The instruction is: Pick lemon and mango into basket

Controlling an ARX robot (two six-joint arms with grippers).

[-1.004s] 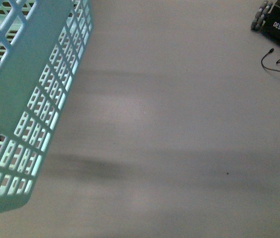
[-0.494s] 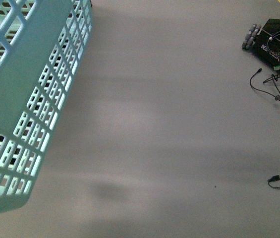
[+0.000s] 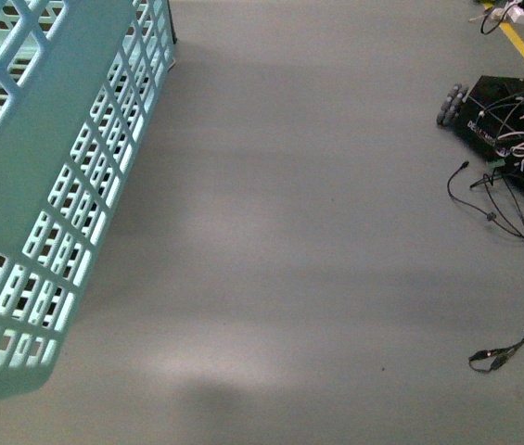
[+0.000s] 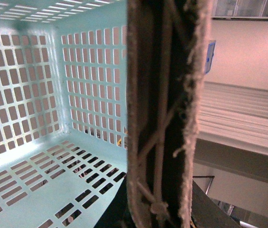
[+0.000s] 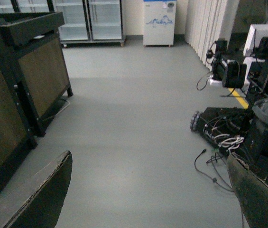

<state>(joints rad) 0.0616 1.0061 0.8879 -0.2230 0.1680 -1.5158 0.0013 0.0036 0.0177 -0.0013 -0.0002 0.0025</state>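
A pale turquoise basket (image 3: 48, 120) hangs tilted at 9 to 10 o'clock in the front view, clear of the grey floor (image 3: 289, 232). Its slotted wall fills that side of the frame. Neither the lemon nor the mango shows in any view, so which way they lie from either arm, and how their long axes run, cannot be told. In the left wrist view a brown ribbed handle (image 4: 164, 109) crosses close before the lens, with the basket's inside behind it. No fruit shows on the part of the basket floor that is visible. The left gripper is not plainly seen, so whether it is clamped on the handle cannot be told, though the raised basket suggests that arm carries it. The right gripper (image 5: 148, 159) is spread wide and holds nothing, with bare floor between its fingers. That makes it the likely arm for the fruit once fruit comes into view. Room to move is wide through the middle. It is edged at 2 o'clock in the front view by a black wheeled base (image 3: 512, 111) whose cables (image 3: 521, 269) trail toward 4 o'clock, a possible snag. In the right wrist view, dark wooden stands (image 5: 10, 95) line the other side at 9 o'clock.
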